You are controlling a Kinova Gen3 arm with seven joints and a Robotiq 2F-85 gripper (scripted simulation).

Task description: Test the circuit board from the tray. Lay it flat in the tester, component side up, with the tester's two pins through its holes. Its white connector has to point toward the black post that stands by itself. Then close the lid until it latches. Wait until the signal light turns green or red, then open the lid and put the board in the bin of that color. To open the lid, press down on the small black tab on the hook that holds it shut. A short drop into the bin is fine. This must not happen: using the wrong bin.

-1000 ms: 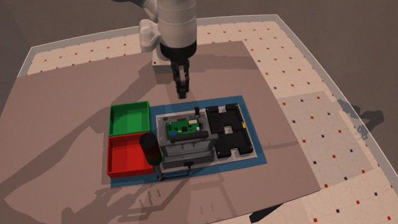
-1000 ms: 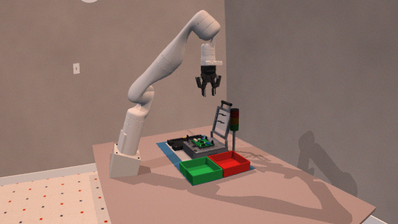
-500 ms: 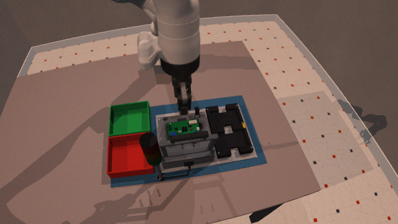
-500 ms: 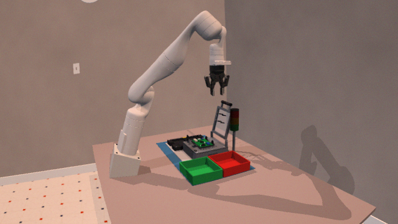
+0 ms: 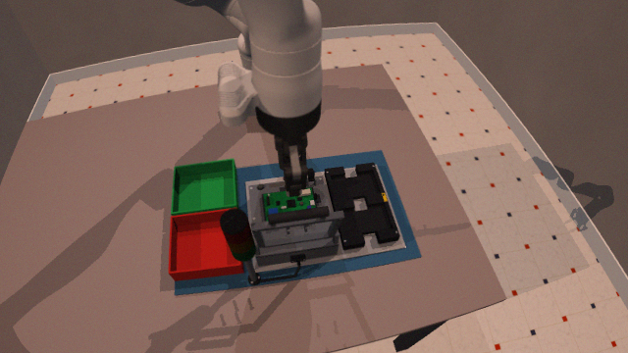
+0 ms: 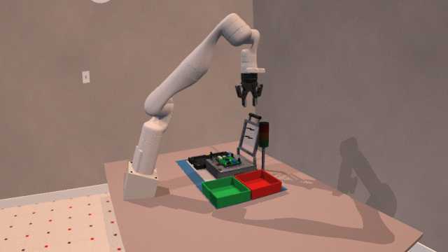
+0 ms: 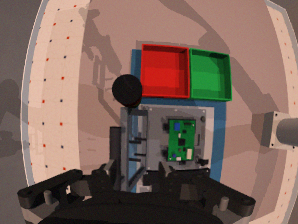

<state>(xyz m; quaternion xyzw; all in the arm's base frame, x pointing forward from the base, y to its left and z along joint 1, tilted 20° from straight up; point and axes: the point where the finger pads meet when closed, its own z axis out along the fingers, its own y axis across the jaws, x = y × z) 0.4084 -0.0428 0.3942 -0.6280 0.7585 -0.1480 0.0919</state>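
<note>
1. Circuit board (image 6: 227,160) is in the tester (image 6: 224,171), lying flat with the component side up. I can't tell whether the pins are through its holes or which way the connector points.
2. Board handling, my judgement: light, thin and stiff, with fragile parts on top. Pinch it by two opposite bare edges, never on the components. Lift it straight up off the pins so it doesn't bind.
3. Lid (image 6: 249,138) stands open, near upright, at the tester's far edge. It looks like a rigid hinged frame. The dark bar (image 6: 255,116) along its top is the obvious place to push or grab, and a push likely beats a pinch.
4. Signal light (image 6: 264,134) is on a pole just beside the lid. No lit colour is obvious.
5. Green bin (image 6: 231,200) and red bin (image 6: 267,190) touch each other in front of the tester, on the exterior camera's side.
6. Black tray (image 6: 197,162) is on the tester's other side, with no board in it.
7. Gripper (image 6: 249,103) hangs well above the tester, close over the lid's top bar. Its fingers are about half spread with nothing between them.
</note>
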